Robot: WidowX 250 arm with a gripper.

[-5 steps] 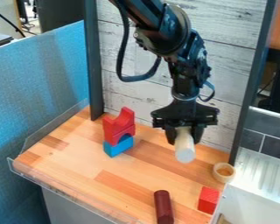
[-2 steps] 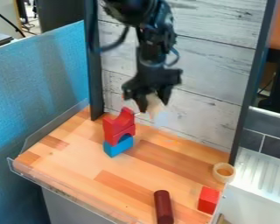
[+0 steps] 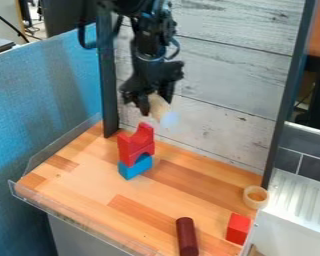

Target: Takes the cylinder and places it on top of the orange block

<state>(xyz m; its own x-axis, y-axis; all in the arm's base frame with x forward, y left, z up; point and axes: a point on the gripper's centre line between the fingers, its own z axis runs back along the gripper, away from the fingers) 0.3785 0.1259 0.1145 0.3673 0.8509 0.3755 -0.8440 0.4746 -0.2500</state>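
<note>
My gripper (image 3: 156, 106) hangs above the back left of the wooden table, shut on a pale wooden cylinder (image 3: 159, 108) that points down and toward the camera. Just below and slightly left of it stands a stack: red-orange arched blocks (image 3: 136, 145) on top of a blue arched block (image 3: 135, 167). The held cylinder is apart from the stack, a little above and right of its top curved block.
A dark red cylinder (image 3: 187, 236) lies at the table's front, with a red cube (image 3: 238, 228) to its right. A small wooden ring (image 3: 255, 197) sits by the right edge. A white plank wall (image 3: 216, 75) rises behind the table (image 3: 89, 187).
The gripper has moved up and left with the pale cylinder in it, from the table's right back side to above the stack. The blocks on the table have stayed put.
</note>
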